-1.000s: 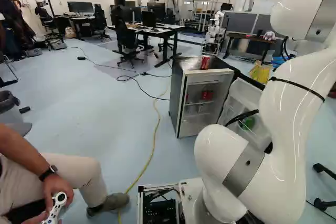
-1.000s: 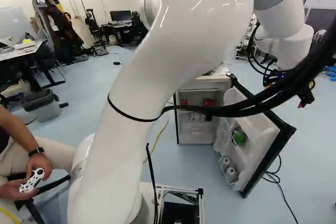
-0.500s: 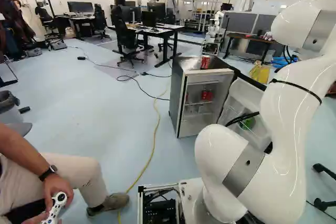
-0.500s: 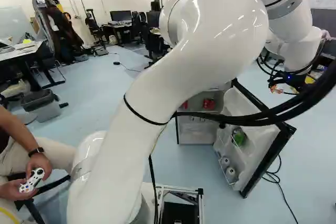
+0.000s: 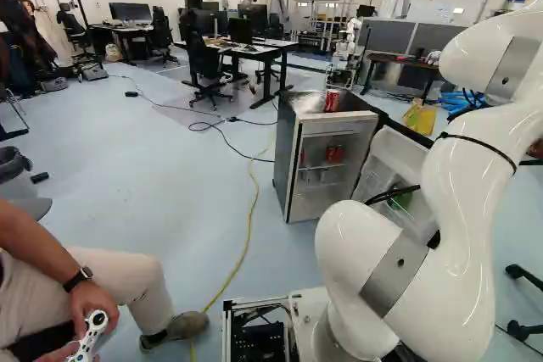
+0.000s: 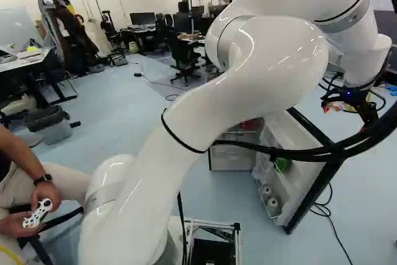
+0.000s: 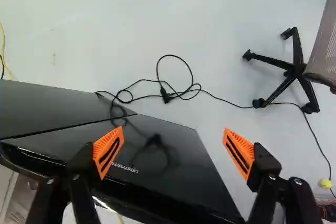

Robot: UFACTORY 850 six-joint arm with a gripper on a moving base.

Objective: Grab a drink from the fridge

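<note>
My gripper (image 6: 358, 98) hangs beyond the fridge door in the right base view. In the wrist view the gripper (image 7: 173, 151) stands wide open above the door's black outer face (image 7: 178, 179), with nothing gripped. The small fridge (image 5: 297, 158) has its door (image 6: 301, 184) swung open. Red cans (image 5: 334, 154) stand on an inner shelf. A single red can (image 5: 332, 101) stands on the fridge top. The door's inner racks hold a green item (image 6: 283, 164) and pale cans (image 6: 272, 203). In the left base view my arm hides the gripper.
A black cable (image 7: 184, 95) lies on the floor beside the door, and a wheeled chair base (image 7: 294, 72) stands past it. Another robot (image 5: 346, 48) is behind the fridge. Desks (image 5: 254, 48) stand farther back. A yellow cord (image 5: 246, 243) runs along the floor.
In the right base view my arm's elbow has shifted right and down, uncovering the desks behind it. The gripper is still open. The base and fridge have not moved.
</note>
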